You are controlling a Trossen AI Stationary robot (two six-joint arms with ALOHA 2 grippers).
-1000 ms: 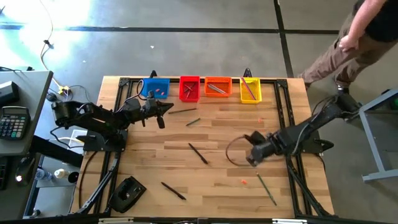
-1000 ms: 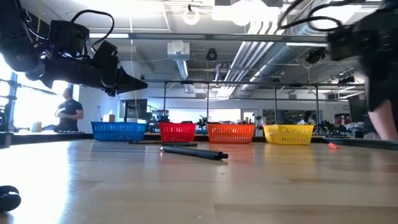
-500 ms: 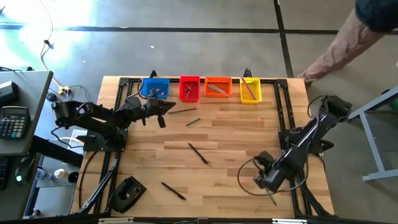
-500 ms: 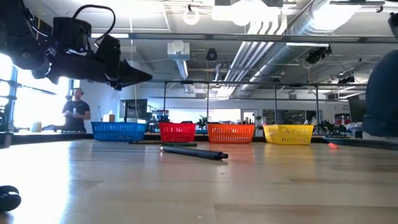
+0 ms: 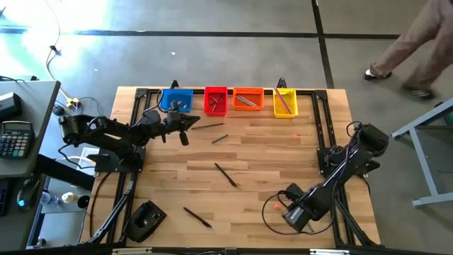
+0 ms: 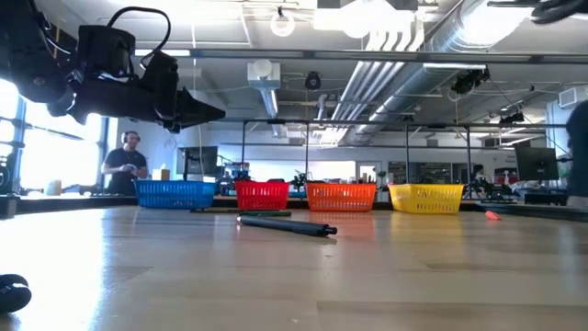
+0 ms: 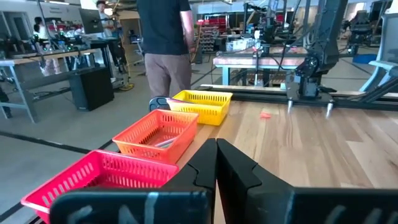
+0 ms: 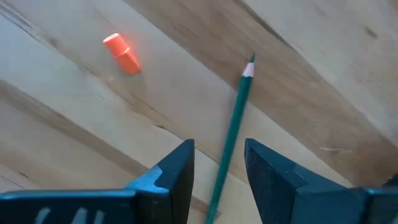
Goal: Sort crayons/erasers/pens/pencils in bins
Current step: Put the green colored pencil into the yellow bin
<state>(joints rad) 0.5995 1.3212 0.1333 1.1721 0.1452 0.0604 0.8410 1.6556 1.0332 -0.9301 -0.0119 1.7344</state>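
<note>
Pencil lies on desk near-right corner, its long axis running straight between right pincer open fingers, nothing gripped; eraser off to one side. Left pincer shut, empty, far-left by bins.

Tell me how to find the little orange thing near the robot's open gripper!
Look at the near right part of the wooden table, where the right gripper hangs open over a green pencil. Beside that pencil lies the eraser. It is a short orange stub, far shorter than the long thin pencil.
</note>
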